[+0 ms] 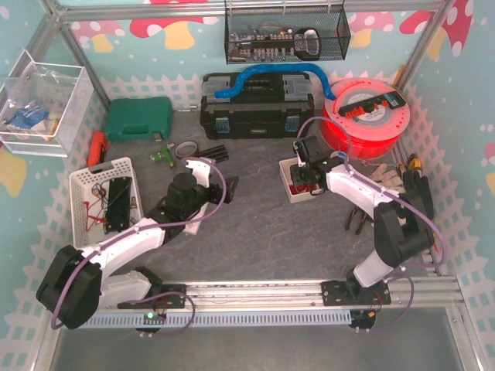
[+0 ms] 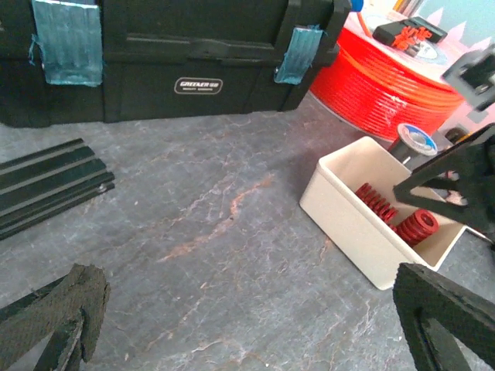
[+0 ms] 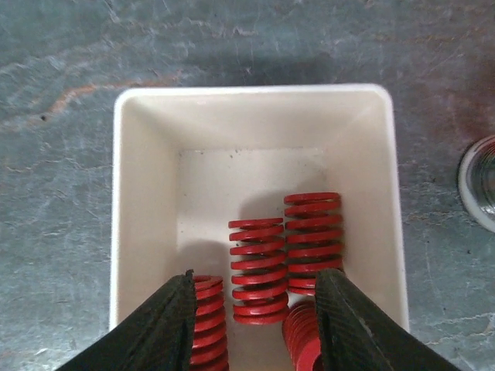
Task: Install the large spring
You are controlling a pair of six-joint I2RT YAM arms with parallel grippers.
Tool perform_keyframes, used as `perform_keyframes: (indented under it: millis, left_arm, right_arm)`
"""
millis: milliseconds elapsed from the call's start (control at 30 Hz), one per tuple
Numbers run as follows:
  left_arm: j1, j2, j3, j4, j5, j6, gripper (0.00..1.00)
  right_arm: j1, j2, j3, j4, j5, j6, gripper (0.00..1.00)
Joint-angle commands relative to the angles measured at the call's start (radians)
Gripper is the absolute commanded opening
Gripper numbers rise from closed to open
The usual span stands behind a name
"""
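A black toolbox (image 1: 257, 104) sits at the far edge (green case (image 1: 139, 118) left, red spool (image 1: 365, 116) right), and a white basket (image 1: 99, 168) at the left edge.

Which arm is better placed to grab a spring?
Right. The right gripper hangs directly over the white bin, fingers open above the red springs. The left gripper is open too, but off to the bin's side.

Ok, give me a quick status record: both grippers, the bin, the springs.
right gripper: open, over the white bin, holding nothing
left gripper: open, empty, over the table, apart from the bin
white bin: upright on the table, near the red spool
red springs: at least four, loose in the bin
task state: no spring gripped yet
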Motion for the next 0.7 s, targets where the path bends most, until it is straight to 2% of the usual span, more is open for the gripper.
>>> perform_keyframes:
  millis: [0,667]
  left_arm:
    - [-0.003,-0.036,-0.018,0.108,-0.035,0.023,0.99]
    - [-0.014,-0.121,-0.072,0.135,-0.091,0.04,0.99]
  right_arm:
    - [-0.008,0.071,0.061,-0.087,-0.005,-0.009,0.45]
    - [-0.02,0.277,0.131,-0.092,0.013,0.005,0.34]
